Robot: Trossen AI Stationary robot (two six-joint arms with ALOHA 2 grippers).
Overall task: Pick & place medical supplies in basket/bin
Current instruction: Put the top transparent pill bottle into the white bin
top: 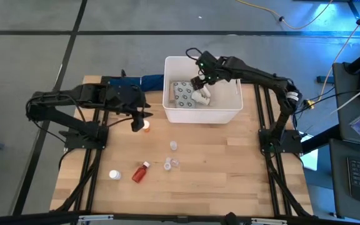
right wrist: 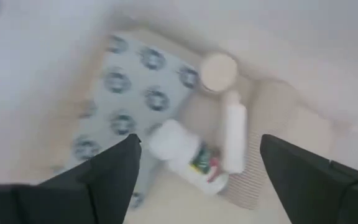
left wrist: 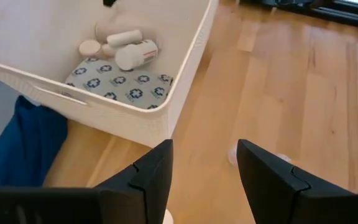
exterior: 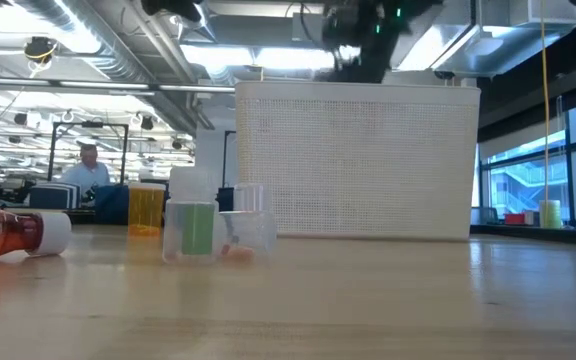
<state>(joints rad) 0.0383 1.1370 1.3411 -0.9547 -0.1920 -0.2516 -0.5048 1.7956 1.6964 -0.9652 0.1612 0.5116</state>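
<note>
The white bin (top: 202,114) stands at the table's far middle. In it lie a grey dotted packet (top: 181,94), a labelled white bottle (right wrist: 188,155), a white tube (right wrist: 234,138) and a round white cap (right wrist: 219,71). My right gripper (right wrist: 199,142) hangs open above them, holding nothing. My left gripper (top: 139,122) is open above the table left of the bin, close beside an upright orange bottle (top: 146,127). Nearer the front edge are two clear cups (top: 174,145) (top: 170,164), a red bottle (top: 141,172) lying on its side and a small white item (top: 114,175).
A dark blue cloth (top: 145,81) lies at the far edge, left of the bin. The bin's tall wall (left wrist: 160,118) stands just ahead of my left gripper (left wrist: 205,148). Bare wood stretches across the table's right half and front.
</note>
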